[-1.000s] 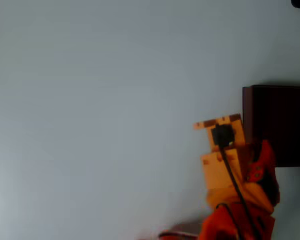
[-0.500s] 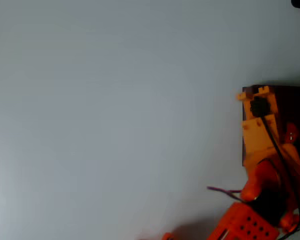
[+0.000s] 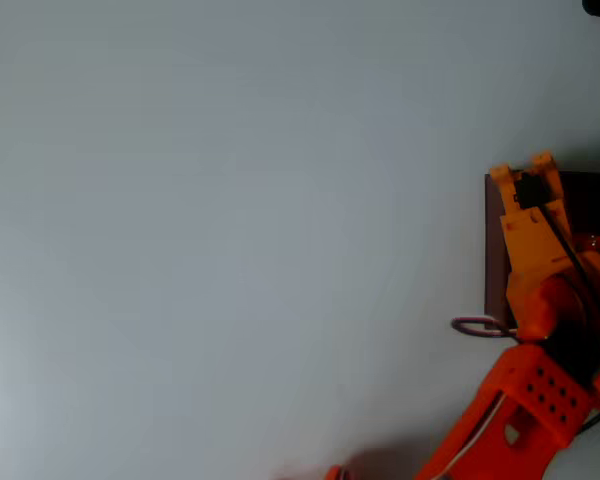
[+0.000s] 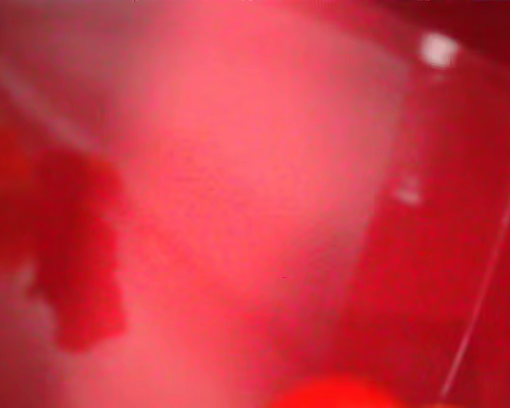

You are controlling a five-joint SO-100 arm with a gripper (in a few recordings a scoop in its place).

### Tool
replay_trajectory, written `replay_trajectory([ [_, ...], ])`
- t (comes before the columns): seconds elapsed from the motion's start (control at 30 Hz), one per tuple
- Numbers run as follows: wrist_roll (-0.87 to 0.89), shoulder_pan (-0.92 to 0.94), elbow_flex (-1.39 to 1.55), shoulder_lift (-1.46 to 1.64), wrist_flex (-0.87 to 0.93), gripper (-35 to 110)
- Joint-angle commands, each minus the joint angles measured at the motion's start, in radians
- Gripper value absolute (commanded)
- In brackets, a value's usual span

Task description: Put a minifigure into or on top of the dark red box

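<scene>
One dark blob, maybe the minifigure (image 4: 76, 255); my gripper (image 3: 525, 170) over the box (image 3: 495, 250), grip unreadable, risks missing the rim.

The large rectangular box with dark red walls and a near-black inside (image 3: 495, 255) sits at the right edge of the pale grey table, cut off by the overhead view's border. In the wrist view, a small dark red blocky shape (image 4: 76, 255), apparently the tiny red toy minifigure, lies blurred at the left on a red-tinted surface.
</scene>
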Motion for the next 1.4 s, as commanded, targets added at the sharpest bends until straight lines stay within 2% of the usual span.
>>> replay_trajectory([
  [0.0, 0.017, -0.003, -0.032, 0.012, 0.031, 9],
  [0.17, 0.048, 0.000, -0.023, 0.017, 0.063, 23],
  [0.43, 0.032, -0.043, 0.041, 0.156, 0.117, 24],
  [0.7, -0.011, -0.178, 0.153, 0.469, 0.293, 23],
  [1.0, -0.063, -0.408, 0.471, 1.068, 0.311, 24],
  [1.37, -0.044, -0.661, 0.703, 1.488, 0.374, 21],
])
